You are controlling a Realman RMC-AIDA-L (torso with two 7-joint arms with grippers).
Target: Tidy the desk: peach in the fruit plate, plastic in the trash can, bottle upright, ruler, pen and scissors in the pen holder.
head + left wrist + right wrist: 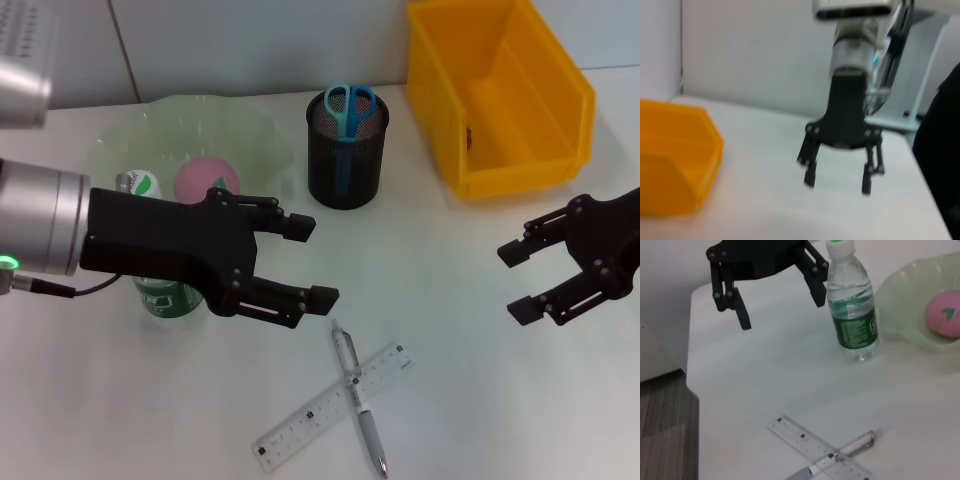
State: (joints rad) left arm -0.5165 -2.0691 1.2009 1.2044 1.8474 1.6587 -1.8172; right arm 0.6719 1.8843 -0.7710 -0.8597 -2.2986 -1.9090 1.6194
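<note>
The bottle stands upright on the desk, just behind my open left gripper, which holds nothing. The peach lies in the fruit plate. The scissors stick out of the pen holder. The ruler lies near the front edge, crossed with the pen. My right gripper hovers open and empty in front of the trash can. The plastic is out of view.
The plate, pen holder and trash can stand in a row along the back of the desk. A pale wall rises behind them. The desk's edge and a dark floor show in the right wrist view.
</note>
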